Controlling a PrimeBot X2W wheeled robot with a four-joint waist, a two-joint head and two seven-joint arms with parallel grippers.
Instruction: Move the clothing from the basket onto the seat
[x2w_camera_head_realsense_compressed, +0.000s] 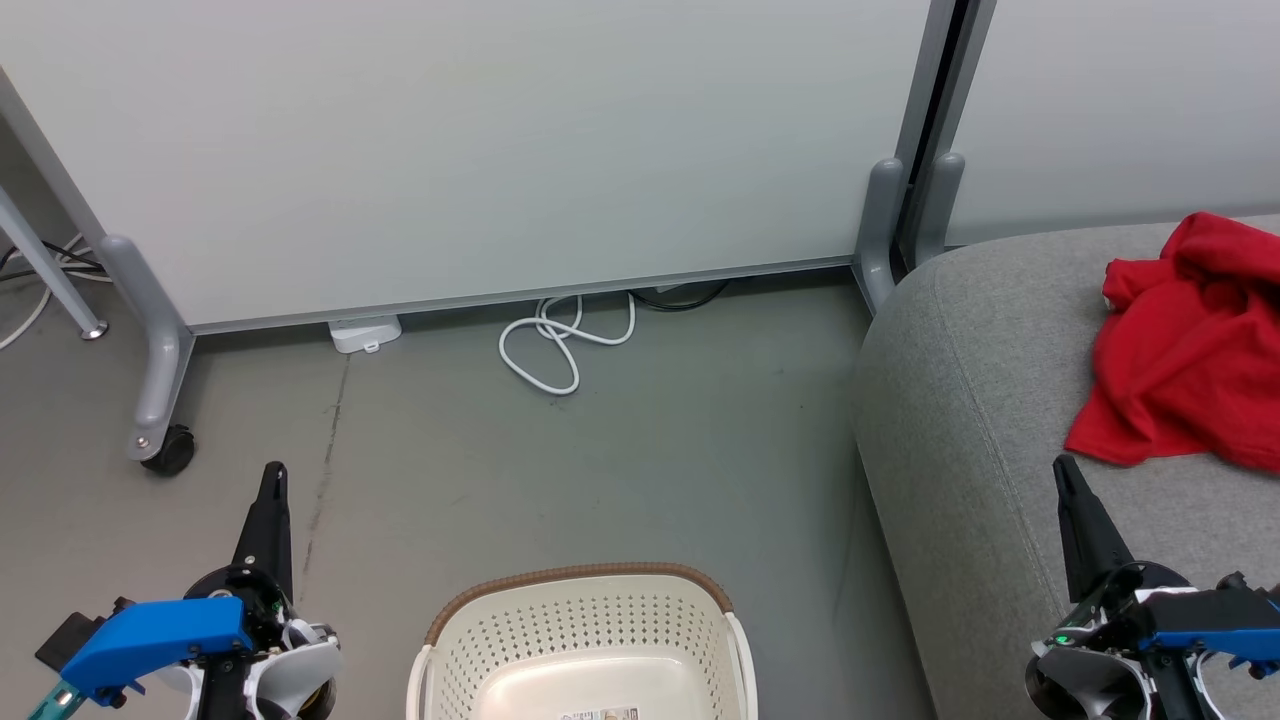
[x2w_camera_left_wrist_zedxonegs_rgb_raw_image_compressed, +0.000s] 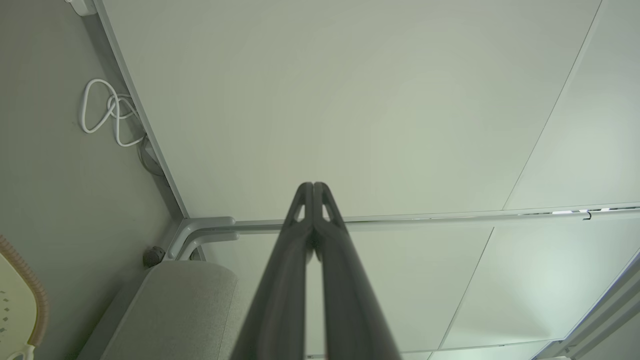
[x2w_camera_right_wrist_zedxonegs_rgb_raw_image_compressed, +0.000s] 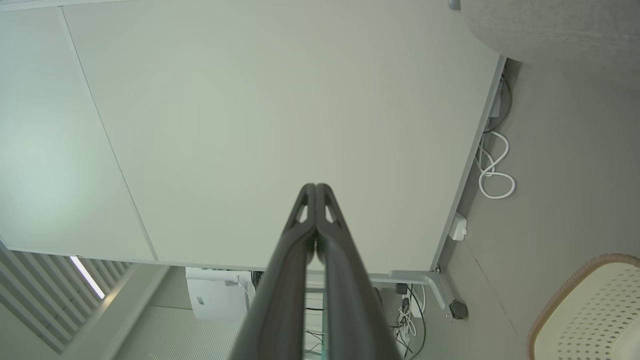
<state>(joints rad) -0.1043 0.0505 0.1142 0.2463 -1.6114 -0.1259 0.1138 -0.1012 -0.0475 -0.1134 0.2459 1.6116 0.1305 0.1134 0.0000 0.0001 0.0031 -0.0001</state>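
Observation:
The cream-white basket (x2w_camera_head_realsense_compressed: 585, 640) with a brown rim sits on the floor at the bottom centre of the head view, and its inside shows bare plastic. Its rim also appears as the basket (x2w_camera_left_wrist_zedxonegs_rgb_raw_image_compressed: 20, 295) and the basket (x2w_camera_right_wrist_zedxonegs_rgb_raw_image_compressed: 585, 310) in the wrist views. Red clothing (x2w_camera_head_realsense_compressed: 1190, 350) lies crumpled on the grey seat (x2w_camera_head_realsense_compressed: 980, 420) at the right. My left gripper (x2w_camera_head_realsense_compressed: 273, 472) is shut and empty, left of the basket. My right gripper (x2w_camera_head_realsense_compressed: 1063, 465) is shut and empty, over the seat just below the clothing. The wrist views show the left gripper (x2w_camera_left_wrist_zedxonegs_rgb_raw_image_compressed: 313, 186) and right gripper (x2w_camera_right_wrist_zedxonegs_rgb_raw_image_compressed: 316, 187) with fingertips pressed together.
A white partition panel (x2w_camera_head_realsense_compressed: 480, 150) on grey wheeled legs (x2w_camera_head_realsense_compressed: 150, 380) stands behind the floor. A coiled white cable (x2w_camera_head_realsense_compressed: 560, 340) and a small white box (x2w_camera_head_realsense_compressed: 365, 332) lie at its base. A second panel (x2w_camera_head_realsense_compressed: 1130, 100) stands behind the seat.

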